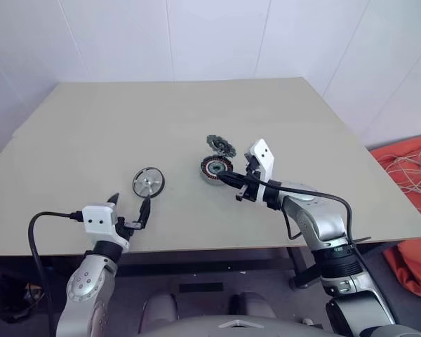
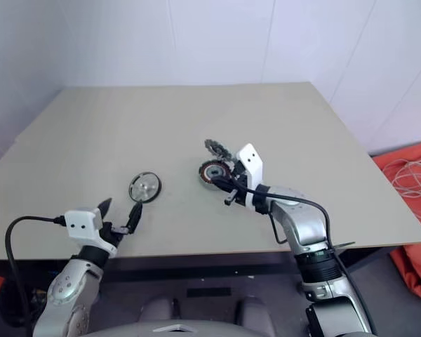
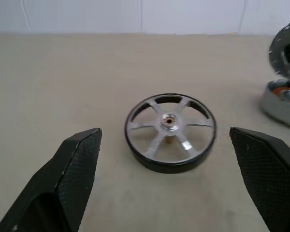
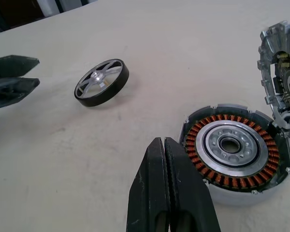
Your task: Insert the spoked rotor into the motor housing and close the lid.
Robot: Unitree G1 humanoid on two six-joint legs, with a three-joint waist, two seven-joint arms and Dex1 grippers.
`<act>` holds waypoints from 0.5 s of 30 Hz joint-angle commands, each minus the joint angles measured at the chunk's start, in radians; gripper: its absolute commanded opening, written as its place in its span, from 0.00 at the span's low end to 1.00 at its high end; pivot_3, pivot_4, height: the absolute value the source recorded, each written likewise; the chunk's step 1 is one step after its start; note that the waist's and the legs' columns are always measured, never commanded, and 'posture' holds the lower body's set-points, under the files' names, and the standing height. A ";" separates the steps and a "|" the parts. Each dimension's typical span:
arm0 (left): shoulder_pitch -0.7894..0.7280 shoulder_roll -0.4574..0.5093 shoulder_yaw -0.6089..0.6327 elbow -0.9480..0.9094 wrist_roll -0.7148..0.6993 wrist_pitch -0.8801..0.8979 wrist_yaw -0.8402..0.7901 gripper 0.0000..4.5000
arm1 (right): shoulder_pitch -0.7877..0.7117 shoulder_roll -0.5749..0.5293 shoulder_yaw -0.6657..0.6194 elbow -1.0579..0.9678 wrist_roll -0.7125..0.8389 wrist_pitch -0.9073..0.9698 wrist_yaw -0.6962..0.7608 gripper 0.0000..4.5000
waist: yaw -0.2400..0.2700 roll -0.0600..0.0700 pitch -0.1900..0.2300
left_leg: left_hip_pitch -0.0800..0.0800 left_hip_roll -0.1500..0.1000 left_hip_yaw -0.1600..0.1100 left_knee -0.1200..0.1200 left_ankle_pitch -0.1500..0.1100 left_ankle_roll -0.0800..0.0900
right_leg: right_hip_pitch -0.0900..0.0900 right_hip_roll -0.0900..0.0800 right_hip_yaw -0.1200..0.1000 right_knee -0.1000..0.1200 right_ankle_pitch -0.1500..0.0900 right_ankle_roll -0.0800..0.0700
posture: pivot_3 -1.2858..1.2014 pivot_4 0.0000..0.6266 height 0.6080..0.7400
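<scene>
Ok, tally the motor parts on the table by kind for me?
Rotor: 1
Housing: 1
Lid: 1
Total: 3

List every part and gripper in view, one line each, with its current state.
Housing: flat on the table, open, copper windings exposed, nothing seated in it.
Rotor: lying on the table, well to the left of the housing, not inserted.
Lid: tilted up steeply at the housing's rim, not fitted.
Left gripper: open, empty, facing the rotor.
Right gripper: shut, empty, beside the housing.
</scene>
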 commanded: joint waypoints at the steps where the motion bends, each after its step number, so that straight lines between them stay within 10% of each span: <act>1: -0.023 -0.010 0.052 -0.112 -0.219 0.157 0.038 1.00 | -0.011 -0.001 -0.008 -0.043 0.022 0.002 -0.006 0.00 | 0.000 0.000 0.000 | 0.000 0.000 0.000 0.000 0.000 0.000 | 0.000 0.000 0.000 0.000 0.000 0.000 | 0.52 0.00 1.00; 15: -0.161 -0.080 0.224 -0.080 -0.756 0.424 0.438 1.00 | 0.002 0.005 0.001 -0.065 0.021 0.024 -0.039 0.00 | 0.000 -0.001 0.000 | 0.000 0.000 0.002 0.001 0.000 -0.001 | 0.002 0.001 0.000 0.000 0.000 0.000 | 0.52 0.00 1.00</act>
